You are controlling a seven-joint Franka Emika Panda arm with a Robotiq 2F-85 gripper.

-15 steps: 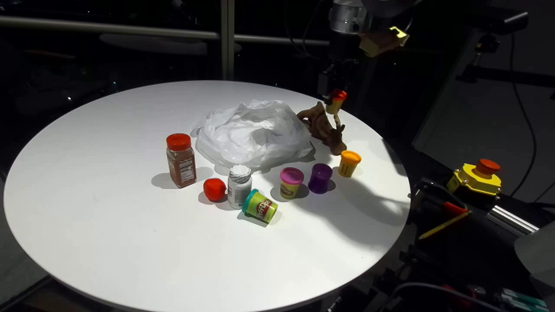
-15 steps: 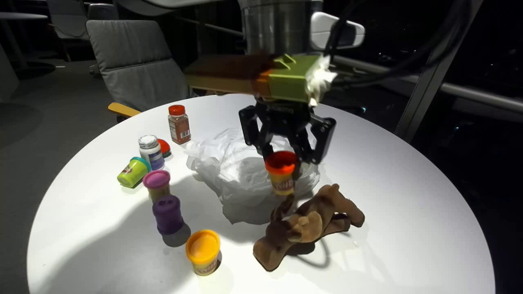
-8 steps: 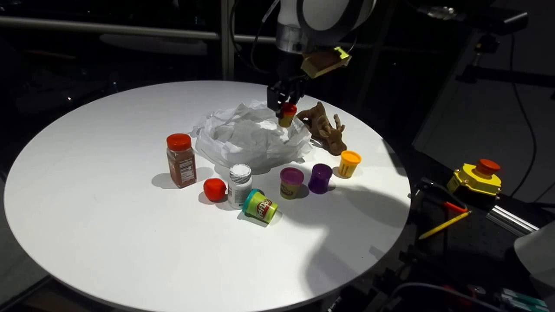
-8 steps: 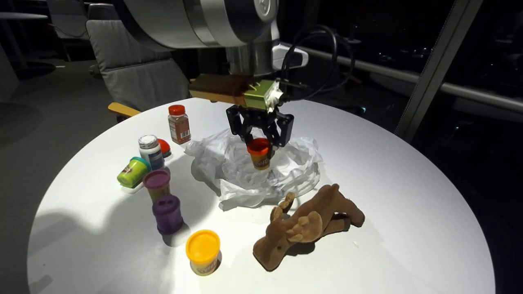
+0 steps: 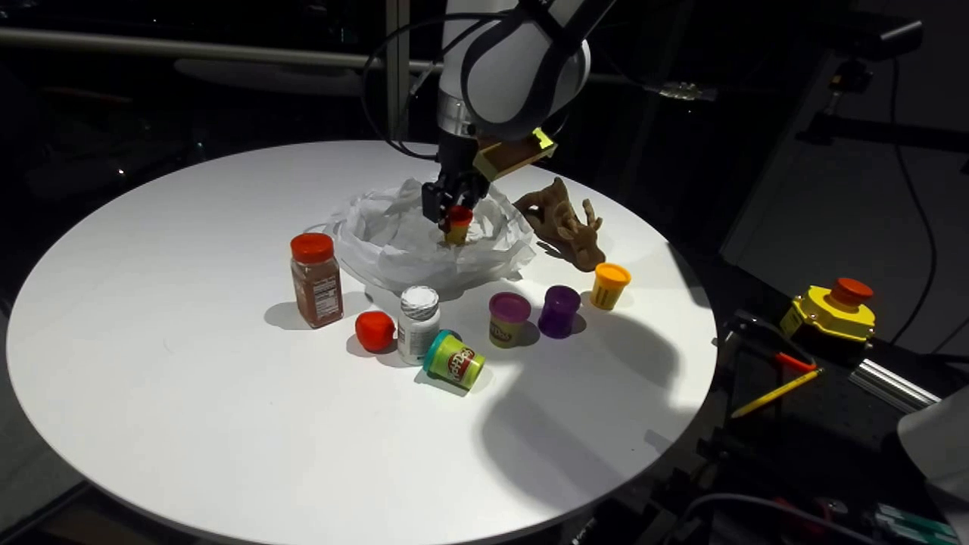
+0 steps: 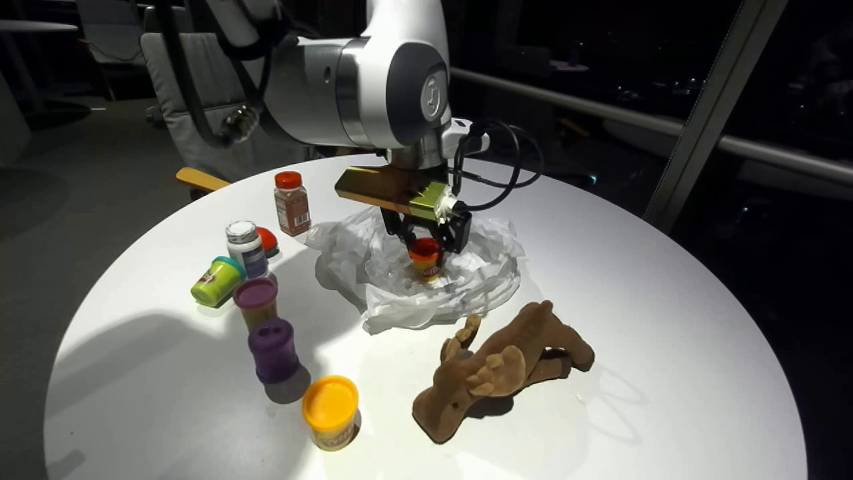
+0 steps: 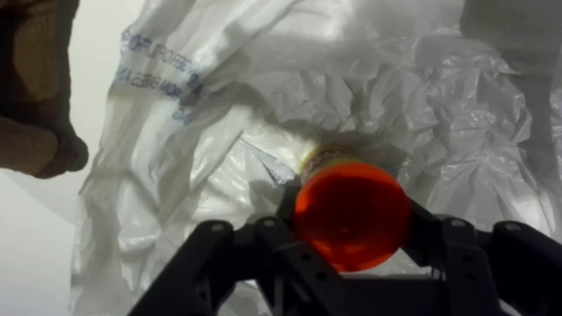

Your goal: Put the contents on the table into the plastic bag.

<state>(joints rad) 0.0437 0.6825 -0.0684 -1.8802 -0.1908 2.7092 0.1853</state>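
Observation:
My gripper (image 7: 351, 213) is shut on a yellow tub with a red lid (image 6: 426, 269), one finger on each side of the lid. The tub is low inside the open mouth of the crumpled white plastic bag (image 5: 401, 265). I cannot tell whether it touches the bag's bottom. On the table are a red-lidded spice jar (image 5: 316, 288), a short red cylinder (image 5: 375, 331), a white bottle (image 5: 418, 329), a lying green tub (image 5: 456, 362), a pink-lidded tub (image 5: 507, 322), a purple tub (image 5: 559, 312), an orange-lidded tub (image 5: 609, 286) and a brown plush moose (image 6: 513, 357).
Everything stands on a round white table (image 5: 227, 439). The moose lies close beside the bag and shows at the left edge of the wrist view (image 7: 30, 140). A grey chair (image 6: 163, 100) stands behind the table in an exterior view. The arm's cables (image 6: 513, 160) loop beside the wrist.
My gripper has carried the red-lidded tub from above the moose across and down into the bag's mouth. The bag's rim has shifted and spread. The other table items have not visibly moved.

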